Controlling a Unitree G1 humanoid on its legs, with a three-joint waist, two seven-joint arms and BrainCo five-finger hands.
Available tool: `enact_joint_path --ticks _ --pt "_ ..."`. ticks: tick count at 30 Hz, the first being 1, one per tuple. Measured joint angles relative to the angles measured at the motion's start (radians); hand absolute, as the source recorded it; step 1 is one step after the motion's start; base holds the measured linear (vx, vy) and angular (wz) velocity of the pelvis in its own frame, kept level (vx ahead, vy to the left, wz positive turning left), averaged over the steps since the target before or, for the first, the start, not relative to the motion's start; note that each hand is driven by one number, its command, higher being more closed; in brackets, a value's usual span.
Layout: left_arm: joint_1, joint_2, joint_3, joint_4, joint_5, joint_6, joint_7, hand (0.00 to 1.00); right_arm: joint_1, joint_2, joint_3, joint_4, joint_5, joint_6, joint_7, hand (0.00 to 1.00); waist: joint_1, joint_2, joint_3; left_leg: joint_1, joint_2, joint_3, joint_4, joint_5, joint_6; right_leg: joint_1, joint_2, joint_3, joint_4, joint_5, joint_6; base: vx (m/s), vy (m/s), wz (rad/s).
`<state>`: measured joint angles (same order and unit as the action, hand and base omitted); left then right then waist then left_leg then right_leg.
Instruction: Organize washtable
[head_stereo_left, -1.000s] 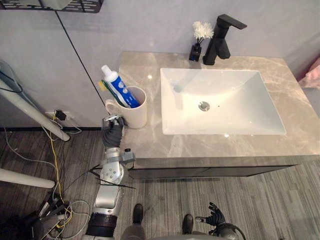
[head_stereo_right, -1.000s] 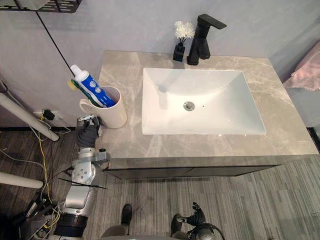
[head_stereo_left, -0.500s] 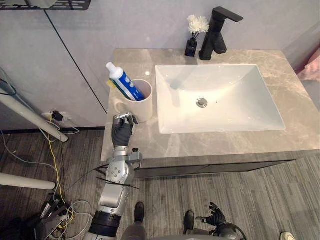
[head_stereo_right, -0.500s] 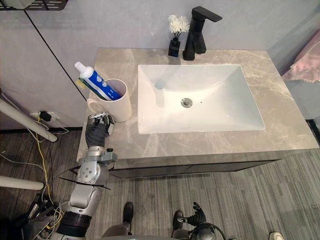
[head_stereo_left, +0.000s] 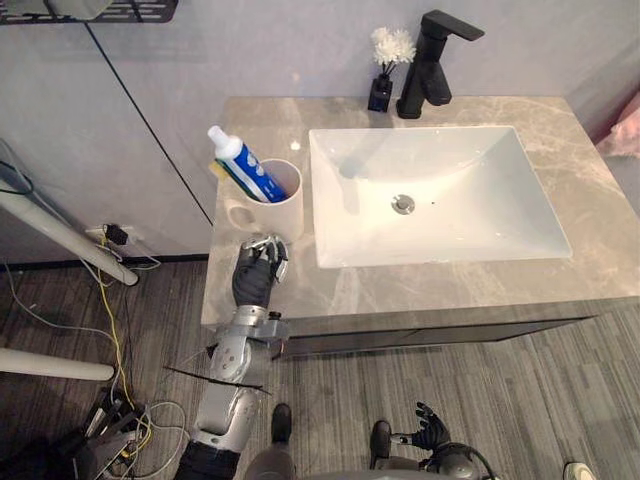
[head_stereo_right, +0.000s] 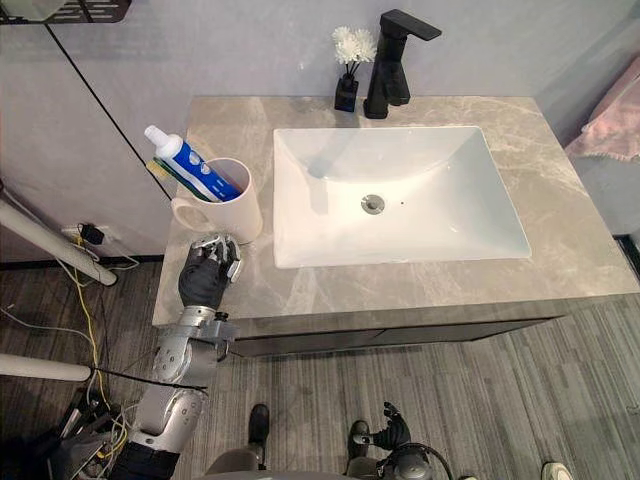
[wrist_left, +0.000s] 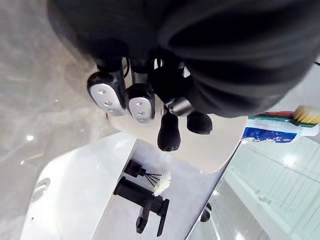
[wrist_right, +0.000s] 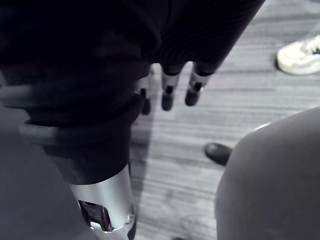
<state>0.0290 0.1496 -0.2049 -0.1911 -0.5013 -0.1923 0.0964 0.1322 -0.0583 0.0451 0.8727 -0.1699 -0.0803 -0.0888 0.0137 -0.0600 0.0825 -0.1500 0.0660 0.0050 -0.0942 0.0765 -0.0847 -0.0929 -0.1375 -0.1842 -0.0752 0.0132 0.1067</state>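
A cream cup (head_stereo_left: 268, 207) with a handle stands on the grey marble washtable (head_stereo_left: 280, 120), left of the sink. A blue and white toothpaste tube (head_stereo_left: 240, 165) and a toothbrush (wrist_left: 306, 114) lean out of it. My left hand (head_stereo_left: 258, 277) rests over the counter just in front of the cup, its fingers (wrist_left: 125, 97) relaxed and empty, their tips close to the cup's (wrist_left: 200, 147) lower wall. My right hand (head_stereo_left: 430, 435) hangs low by the floor, its fingers (wrist_right: 170, 92) straight and holding nothing.
A white rectangular sink (head_stereo_left: 430, 195) takes up the middle of the counter. A black faucet (head_stereo_left: 432, 58) and a small black vase with a white flower (head_stereo_left: 385, 70) stand behind it. A pink cloth (head_stereo_right: 605, 130) lies at the far right. A person's white shoe (wrist_right: 300, 50) is on the floor.
My left hand has moved from beside the cup's handle to the counter in front of the cup. The camera has shifted a little. The cup has moved closer to the sink.
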Motion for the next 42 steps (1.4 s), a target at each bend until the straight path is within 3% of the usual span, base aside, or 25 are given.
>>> enact_joint_path --ticks 7,13,28,37,42 --pt "0.000 0.021 -0.021 -0.008 -0.003 0.021 -0.012 1.00 -0.004 -0.021 0.014 0.000 -0.003 0.001 0.007 0.00 -0.002 0.013 -0.002 0.000 0.000 0.000 0.000 0.000 0.000 0.000 0.000 0.000 0.001 0.000 0.000 0.00 0.000 0.00" --pt "-0.022 0.020 -0.009 0.026 0.061 0.034 0.002 1.00 -0.004 -0.039 0.014 -0.005 -0.030 0.002 0.026 0.00 -0.007 0.028 -0.012 0.000 0.000 0.001 0.000 0.000 0.000 -0.002 0.000 0.002 0.002 0.000 0.000 0.00 0.000 0.00" --pt "-0.204 0.020 0.079 0.171 0.216 0.050 0.100 1.00 0.019 -0.039 0.009 -0.069 -0.035 0.017 0.038 0.00 -0.029 0.028 -0.012 -0.011 0.000 0.019 0.000 0.000 0.000 -0.024 0.000 0.023 0.001 0.009 0.001 0.00 0.000 -0.03" --pt "-0.277 0.023 0.090 0.226 0.228 0.058 0.112 1.00 0.023 -0.039 0.002 -0.076 -0.035 0.019 0.045 0.00 -0.031 0.024 -0.009 -0.024 -0.001 0.019 0.000 0.003 0.004 -0.037 -0.001 0.024 -0.004 0.018 0.001 -0.01 0.000 -0.01" --pt "-0.387 0.063 0.102 0.282 0.228 0.075 0.138 1.00 0.024 -0.038 0.002 -0.095 -0.034 0.019 0.046 0.00 -0.036 0.015 0.013 -0.030 -0.001 0.024 0.001 0.004 0.005 -0.041 -0.001 0.033 -0.015 0.027 0.000 0.00 0.000 -0.02"
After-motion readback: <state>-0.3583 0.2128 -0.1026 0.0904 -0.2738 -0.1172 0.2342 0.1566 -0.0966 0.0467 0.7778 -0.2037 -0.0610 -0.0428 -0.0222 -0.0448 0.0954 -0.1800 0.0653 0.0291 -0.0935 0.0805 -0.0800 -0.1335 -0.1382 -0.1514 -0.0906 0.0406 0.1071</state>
